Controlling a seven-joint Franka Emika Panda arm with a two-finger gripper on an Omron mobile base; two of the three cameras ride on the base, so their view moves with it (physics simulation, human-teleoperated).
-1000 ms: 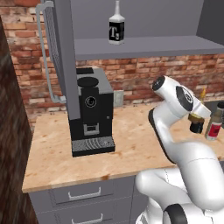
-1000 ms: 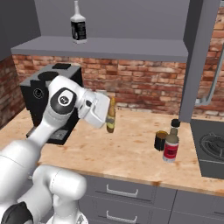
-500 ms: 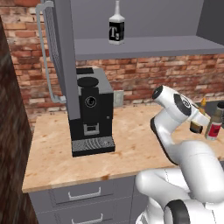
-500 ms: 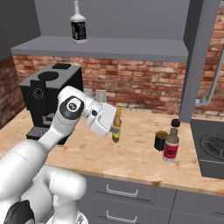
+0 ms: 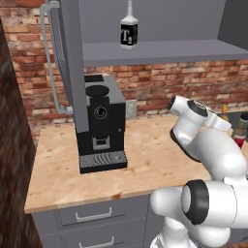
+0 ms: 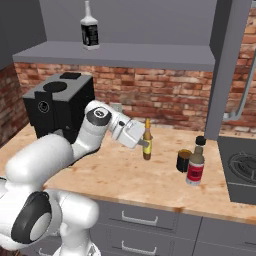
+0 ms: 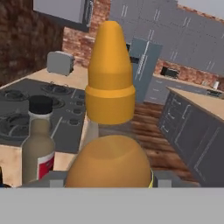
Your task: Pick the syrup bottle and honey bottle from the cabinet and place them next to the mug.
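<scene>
My gripper (image 6: 144,143) is shut on the honey bottle (image 6: 147,140), a small amber bottle held upright low over the counter. In the hand view the honey bottle (image 7: 109,87) looms close between the fingers. The mug (image 6: 183,161), black with a tan top, stands a short way to the bottle's right. Beside the mug stands the syrup bottle (image 6: 195,168) with its red label; the hand view shows this syrup bottle (image 7: 38,146) at lower left. The syrup bottle (image 5: 240,131) sits at the right edge of the left base view, behind my arm. The cabinet shelf (image 6: 125,52) is above.
A white bottle with a black "T" label (image 6: 90,32) stands on the cabinet shelf (image 5: 160,51). A big black coffee machine (image 6: 55,107) occupies the counter's left. A stove (image 6: 242,167) lies right of the mug. Grey drawers (image 6: 137,217) run under the counter.
My arm has swung right and down toward the mug with the honey bottle, which went from tilted to upright. The syrup bottle and mug stayed put.
</scene>
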